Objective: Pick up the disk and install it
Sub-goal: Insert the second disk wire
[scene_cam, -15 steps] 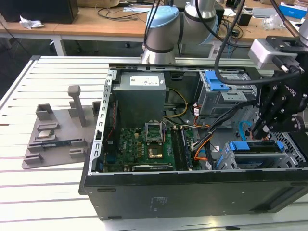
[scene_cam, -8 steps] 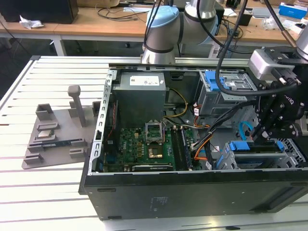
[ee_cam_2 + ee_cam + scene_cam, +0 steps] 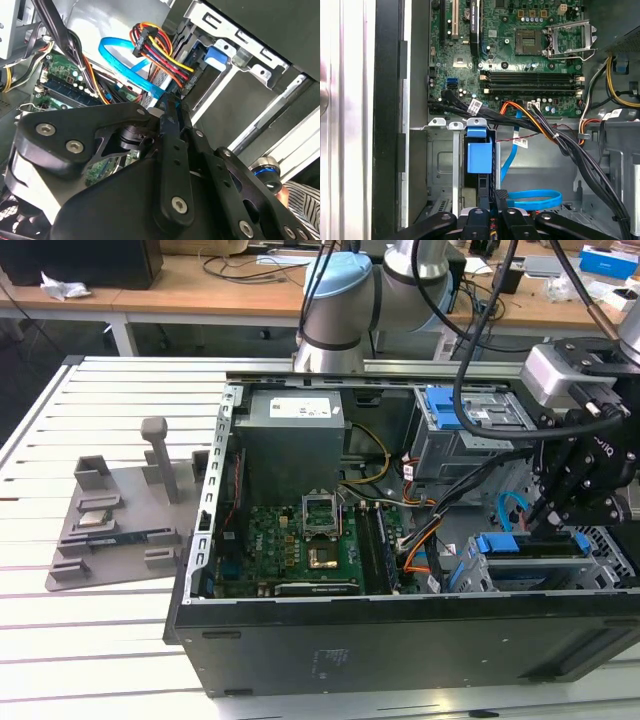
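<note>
disk (image 3: pixel 479 165) in drive bay, tool (image 3: pixel 500 200) beside it

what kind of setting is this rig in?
Likely a robotics lab or test bench. An open computer case lies on a slatted metal table, a grey fixture plate beside it, with cluttered wooden desks behind. The gripper sits at the drive bay.

White slatted table (image 3: pixel 110 630) under open computer case (image 3: pixel 400 640) and grey, probably plastic, fixture tray (image 3: pixel 120 530).

Disk (image 3: pixel 528 546): blue-framed, stood on edge (label unseen), seated in the drive cage at the case's front corner.
</note>
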